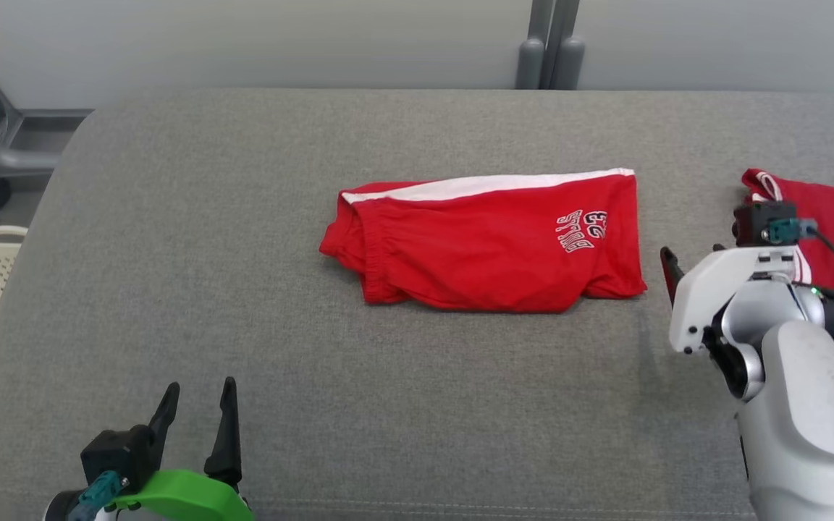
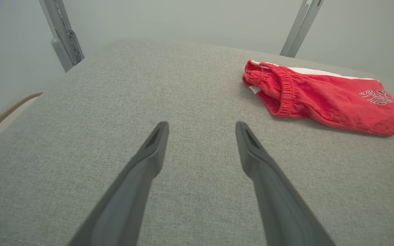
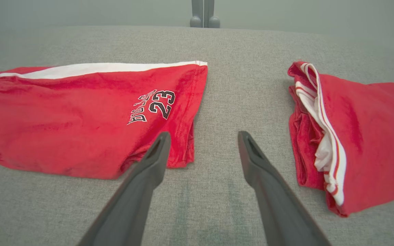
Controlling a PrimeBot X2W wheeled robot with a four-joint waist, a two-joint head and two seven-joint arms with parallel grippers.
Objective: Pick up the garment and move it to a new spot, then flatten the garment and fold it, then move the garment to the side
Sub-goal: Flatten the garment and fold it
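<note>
Where the garment (image 3: 80, 119) lies, "BULLS 23" shows.

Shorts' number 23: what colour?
Black numerals, white-outlined, on red shorts; best in the right wrist view.

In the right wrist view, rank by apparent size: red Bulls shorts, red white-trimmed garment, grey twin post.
Folded red Bulls shorts
red white-trimmed garment, cut by the frame edge
grey twin post, smallest but farthest

Left end effector (image 1: 200, 391) has black fingers (image 1: 227, 427) on a green bracket (image 1: 178, 493); right arm (image 1: 808, 405) is glossy white.
</note>
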